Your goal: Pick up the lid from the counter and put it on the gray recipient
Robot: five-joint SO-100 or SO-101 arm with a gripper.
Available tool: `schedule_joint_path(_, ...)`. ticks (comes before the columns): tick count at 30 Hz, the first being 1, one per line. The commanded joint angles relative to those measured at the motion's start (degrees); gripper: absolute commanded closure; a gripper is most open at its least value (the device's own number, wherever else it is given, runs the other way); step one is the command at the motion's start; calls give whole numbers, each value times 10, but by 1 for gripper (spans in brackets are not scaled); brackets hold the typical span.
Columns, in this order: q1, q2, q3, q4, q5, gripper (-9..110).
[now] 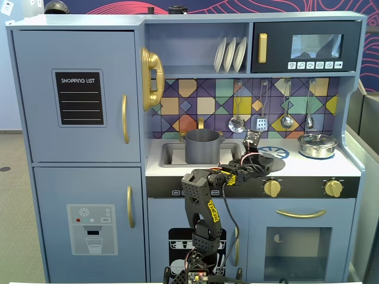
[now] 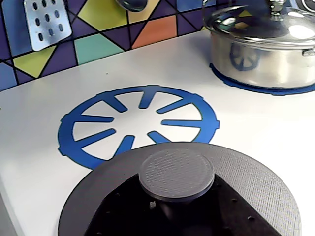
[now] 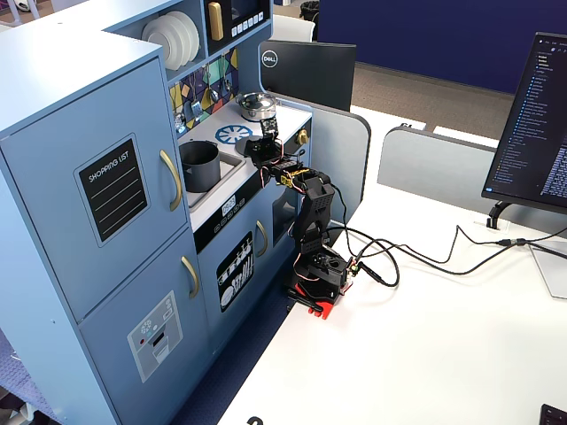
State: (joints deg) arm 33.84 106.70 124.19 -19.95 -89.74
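The dark-gray lid fills the bottom of the wrist view, with its round knob in the middle. My gripper is shut on the stem under the knob, one black jaw on each side. The lid overlaps the near edge of the blue burner ring. In a fixed view the gripper holds the lid low over the white counter, right of the sink. The gray recipient stands in the sink to its left and also shows in another fixed view. I cannot tell whether the lid touches the counter.
A shiny silver pot with its own lid stands on the far right burner. Utensils hang on the tiled back wall above the counter. Gold stove knobs sit below the counter edge.
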Motion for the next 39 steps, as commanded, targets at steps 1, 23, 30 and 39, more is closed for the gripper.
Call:
schedule_joint_path(1, -11, 34, -33, -17, 6, 102)
schedule_joint_path(23, -164, 163, -236, 214, -37, 102)
schedule_joint_path(30, -218, 199, -228, 254, -37, 102)
schedule_joint_path(39, -275, 231, -162, 252, -26, 102)
